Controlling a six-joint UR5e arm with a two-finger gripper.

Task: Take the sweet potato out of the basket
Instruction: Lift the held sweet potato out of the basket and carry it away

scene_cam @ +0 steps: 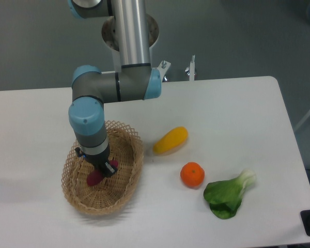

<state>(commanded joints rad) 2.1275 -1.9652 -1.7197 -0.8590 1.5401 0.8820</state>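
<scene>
Camera view, fixed above a white table point(232, 111): the UR5e arm point(132, 46) drops from the top left of the frame and bends down into the wicker basket point(128, 178), which sits at the lower left. Its gripper point(102, 170) is inside the basket, fingers closed around the magenta sweet potato point(95, 177), whose ends show on either side of the dark fingers just above the woven floor. Whether the tuber touches the basket bottom cannot be told. At the lower right lies a leafy green bok choy point(226, 196). A yellow oblong vegetable point(170, 140) rests near the centre, just right of the basket rim. A round orange point(192, 174) sits between it and the greens.
</scene>
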